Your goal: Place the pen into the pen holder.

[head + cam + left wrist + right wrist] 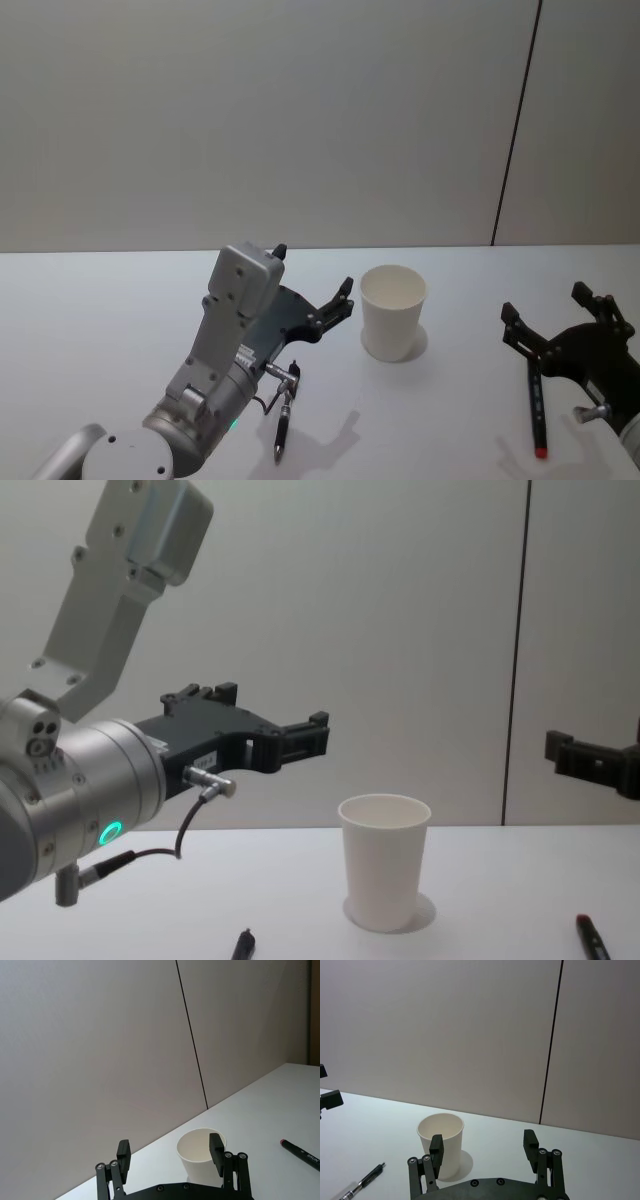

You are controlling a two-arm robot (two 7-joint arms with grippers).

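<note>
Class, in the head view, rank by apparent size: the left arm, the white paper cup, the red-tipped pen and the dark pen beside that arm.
1. left arm, helped by nearness to the camera.
2. white paper cup.
3. red-tipped pen and dark pen: alike in length, both partly covered, so not ranked.

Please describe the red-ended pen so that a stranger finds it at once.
On the white table stands one white paper cup. To the robot's right of it, by the open right gripper, lies a slim dark pen. Its red end sets it apart from the other pen, left of the cup, which shows no red.
</note>
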